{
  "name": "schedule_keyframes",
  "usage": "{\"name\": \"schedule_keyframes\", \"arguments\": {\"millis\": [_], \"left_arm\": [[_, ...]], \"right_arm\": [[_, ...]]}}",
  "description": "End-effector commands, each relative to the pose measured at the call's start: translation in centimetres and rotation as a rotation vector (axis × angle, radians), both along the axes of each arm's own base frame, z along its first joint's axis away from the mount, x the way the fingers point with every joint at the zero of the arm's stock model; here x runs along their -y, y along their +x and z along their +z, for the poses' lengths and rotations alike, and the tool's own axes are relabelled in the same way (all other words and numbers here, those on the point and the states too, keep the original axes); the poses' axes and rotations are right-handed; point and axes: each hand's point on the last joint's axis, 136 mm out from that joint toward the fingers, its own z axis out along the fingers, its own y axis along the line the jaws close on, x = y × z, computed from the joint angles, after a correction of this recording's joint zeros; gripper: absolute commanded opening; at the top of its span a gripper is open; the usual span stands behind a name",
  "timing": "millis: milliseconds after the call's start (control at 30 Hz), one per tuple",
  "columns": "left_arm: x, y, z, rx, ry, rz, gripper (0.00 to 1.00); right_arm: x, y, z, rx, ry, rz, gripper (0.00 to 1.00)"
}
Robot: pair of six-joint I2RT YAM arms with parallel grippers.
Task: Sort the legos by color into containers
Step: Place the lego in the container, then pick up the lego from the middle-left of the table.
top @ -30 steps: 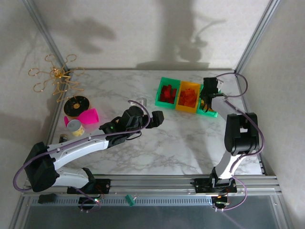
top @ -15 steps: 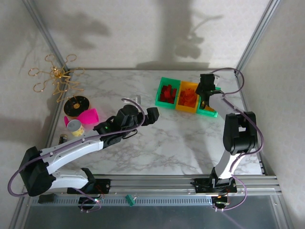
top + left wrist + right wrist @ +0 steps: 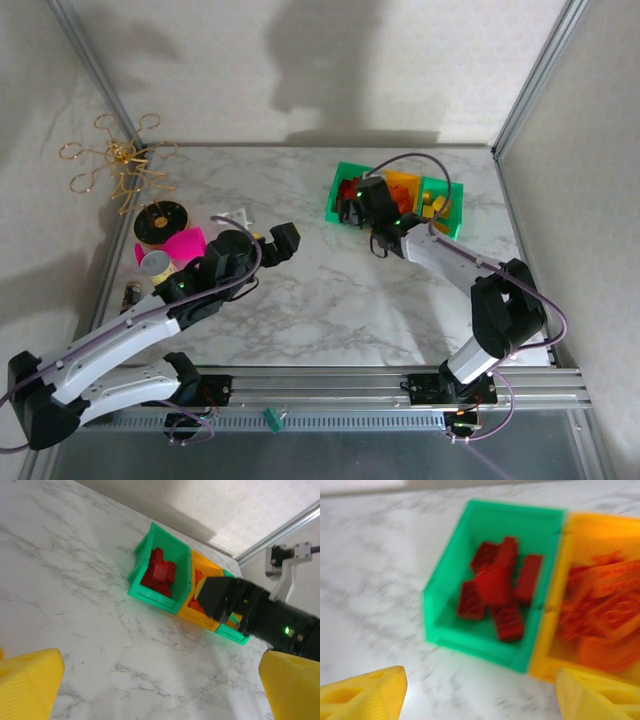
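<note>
My right gripper (image 3: 352,203) has swung left off the far green bin (image 3: 441,206). It now hovers over the red end of the containers (image 3: 436,611), fingers spread, empty. Left gripper (image 3: 283,240) spread too. The legos (image 3: 495,587) lie binned by color. Drop done, I judge; next, hunt for strays.

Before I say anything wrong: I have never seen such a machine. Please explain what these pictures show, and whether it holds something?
These are two robot arms bolted to a table. One picture looks down from above; the other two come from a camera on each wrist, so the yellow tips at the bottom are that arm's own fingers. The left gripper and the right gripper are both open and hold nothing. On the table stand three joined bins with red bricks, orange bricks and yellow bricks. At the left are a pink cup, a tin can, a spool and a wire stand.
</note>
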Motion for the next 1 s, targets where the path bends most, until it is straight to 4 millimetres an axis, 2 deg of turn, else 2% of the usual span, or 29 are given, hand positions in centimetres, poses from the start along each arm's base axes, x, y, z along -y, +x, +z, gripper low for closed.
{"name": "schedule_keyframes", "arguments": {"millis": [0,200,400,700,833,967], "left_arm": [[-3.3,-0.9,-1.7,-0.052,0.039,0.104,1.00],[-6.2,-2.3,-2.2,-0.066,0.033,0.180,1.00],[-7.9,-3.0,-2.8,-0.092,0.052,0.237,1.00],[-9.4,-3.3,-3.7,-0.106,0.047,0.307,1.00],[-9.9,-3.5,-3.8,-0.104,0.037,0.325,1.00],[-10.3,-3.5,-3.6,-0.098,0.028,0.342,1.00]], "right_arm": [[-3.7,-2.4,-0.7,-0.005,-0.021,0.138,0.79],[-10.4,-5.9,-3.5,-0.034,-0.060,0.343,0.82],[-15.6,-8.2,-6.6,-0.083,-0.081,0.513,0.85],[-20.8,-8.4,-9.6,-0.100,-0.077,0.685,0.85],[-23.4,-9.9,-10.0,-0.083,-0.039,0.822,0.85],[-24.8,-9.3,-10.8,-0.087,-0.036,0.838,0.84]]}}
